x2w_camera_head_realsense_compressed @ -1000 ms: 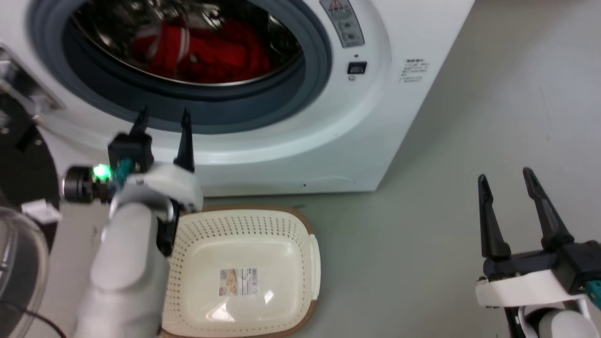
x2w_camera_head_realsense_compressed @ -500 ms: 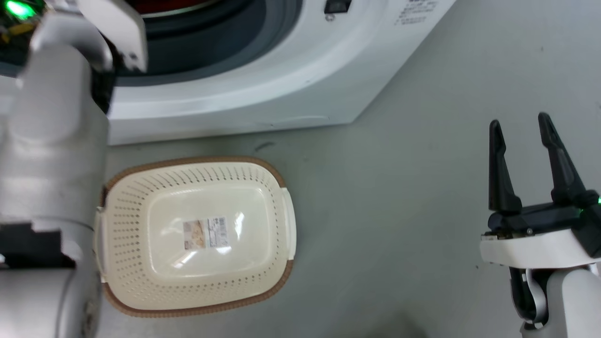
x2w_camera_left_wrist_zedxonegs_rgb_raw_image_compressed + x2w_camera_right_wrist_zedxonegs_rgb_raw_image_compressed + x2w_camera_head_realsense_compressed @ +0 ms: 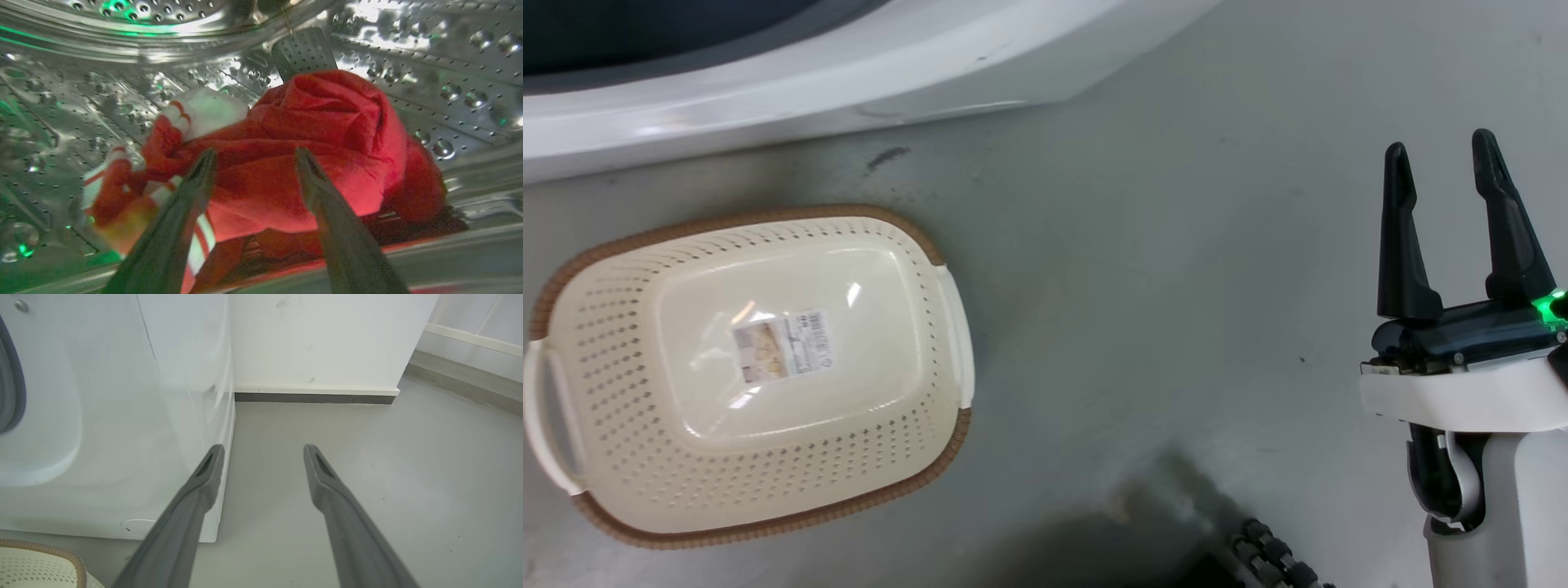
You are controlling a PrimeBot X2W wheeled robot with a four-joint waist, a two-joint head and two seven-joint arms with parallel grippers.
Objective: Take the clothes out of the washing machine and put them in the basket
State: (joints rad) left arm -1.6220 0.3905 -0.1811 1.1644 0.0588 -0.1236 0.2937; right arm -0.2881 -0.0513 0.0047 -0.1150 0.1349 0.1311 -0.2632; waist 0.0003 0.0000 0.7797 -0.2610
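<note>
inside the drum [image 3: 102, 61] of the washing machine [image 3: 866, 73], the left gripper [image 3: 255, 154] points at the clothes [image 3: 327, 130] with its two fingers spread wide and nothing between them. the red bundle lies heaped on the drum's low side, and a white panel [image 3: 208, 110] with striped trim pokes out on its left in the left wrist view. the fingertips sit over the middle of the fabric, though whether they touch it i cannot tell.

the basket [image 3: 613, 327] stands on the grey floor [image 3: 1176, 245] just in front of the machine, with only a label [image 3: 780, 347] on its bottom. the right gripper [image 3: 1441, 145] hangs over bare floor well apart from the basket, fingers parted and holding nothing.

the step in hand looks like the reach for the first grab — judging by the bare basket, no garment has been moved across. the next move likely calls for pushing the fingers a little deeper so a thick fold lies between them, then closing firmly. soft cloth slips and bunches, so a shallow pinch may catch only an edge and leave part of the load behind. after that the arm would have to draw back past the grey rubber ring [image 3: 10, 388] without snagging — and lower the bundle over the basket.
</note>
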